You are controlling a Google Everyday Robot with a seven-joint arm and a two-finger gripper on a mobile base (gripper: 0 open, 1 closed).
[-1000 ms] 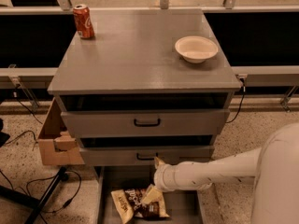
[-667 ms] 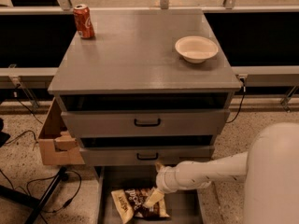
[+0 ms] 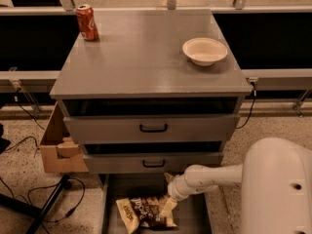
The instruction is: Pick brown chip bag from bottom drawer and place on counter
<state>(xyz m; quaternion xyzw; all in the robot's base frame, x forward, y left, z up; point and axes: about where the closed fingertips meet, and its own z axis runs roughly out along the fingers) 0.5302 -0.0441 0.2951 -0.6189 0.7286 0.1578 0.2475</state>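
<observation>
Gripper (image 3: 168, 194), fingers spread, at the bag's (image 3: 141, 211) right edge in the drawer (image 3: 193, 215); surface (image 3: 146, 62) holds can (image 3: 87, 22) at the far left corner and bowl midway along the right side.

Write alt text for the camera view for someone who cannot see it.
A white robot arm reaches into the open bottom drawer of a grey cabinet, its end effector at the right end of a brown chip bag lying there. The counter above holds a red soda can and a white bowl.
</observation>
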